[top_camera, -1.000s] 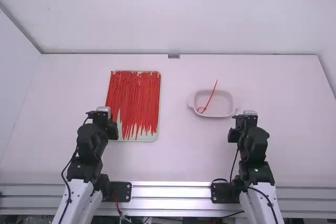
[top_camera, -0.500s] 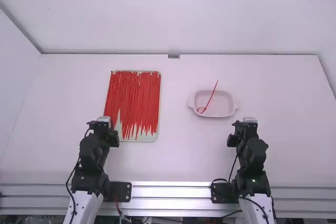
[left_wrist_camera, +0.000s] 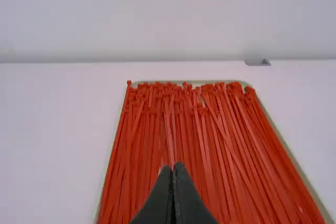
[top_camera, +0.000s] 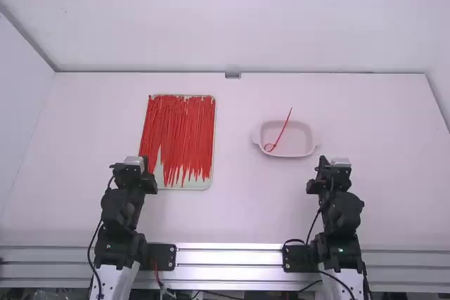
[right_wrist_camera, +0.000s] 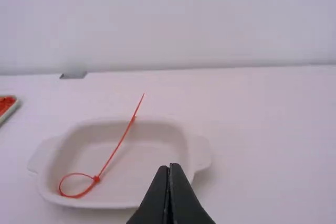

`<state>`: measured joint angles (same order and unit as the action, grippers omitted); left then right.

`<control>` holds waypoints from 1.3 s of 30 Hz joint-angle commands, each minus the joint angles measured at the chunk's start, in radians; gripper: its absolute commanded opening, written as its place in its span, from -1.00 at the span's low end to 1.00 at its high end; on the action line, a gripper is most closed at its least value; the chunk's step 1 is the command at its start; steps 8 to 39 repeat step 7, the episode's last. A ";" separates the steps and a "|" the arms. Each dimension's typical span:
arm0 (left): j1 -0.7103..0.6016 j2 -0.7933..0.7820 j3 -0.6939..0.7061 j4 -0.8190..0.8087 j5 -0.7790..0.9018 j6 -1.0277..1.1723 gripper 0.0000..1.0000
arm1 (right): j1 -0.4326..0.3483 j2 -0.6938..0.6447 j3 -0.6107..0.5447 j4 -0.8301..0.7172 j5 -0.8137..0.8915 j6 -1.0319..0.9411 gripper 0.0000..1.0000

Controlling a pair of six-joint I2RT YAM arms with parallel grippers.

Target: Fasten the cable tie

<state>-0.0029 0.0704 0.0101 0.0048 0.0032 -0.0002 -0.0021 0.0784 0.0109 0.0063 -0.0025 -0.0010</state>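
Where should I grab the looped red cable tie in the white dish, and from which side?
Grip the looped cable tie by its straight tail, near the far rim of the dish. There it slants up clear of the floor, so a grasp from above can likely close across it; the loop seems to lie flat on the bottom.

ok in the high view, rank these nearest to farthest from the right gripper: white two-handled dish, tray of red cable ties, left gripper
1. White two-handled dish, just ahead of the right gripper.
2. Tray of red cable ties, across the middle, leftward.
3. Left gripper, at the tray's near left corner.
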 commanded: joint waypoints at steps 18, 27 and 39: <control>0.003 -0.070 -0.010 -0.005 -0.003 0.000 -1.00 | 0.002 -0.078 -0.011 -0.006 0.002 0.001 -1.00; 0.003 -0.070 -0.010 -0.005 -0.003 0.000 -1.00 | 0.002 -0.078 -0.011 -0.006 0.002 0.001 -1.00; 0.003 -0.070 -0.010 -0.005 -0.003 0.000 -1.00 | 0.002 -0.078 -0.011 -0.006 0.002 0.001 -1.00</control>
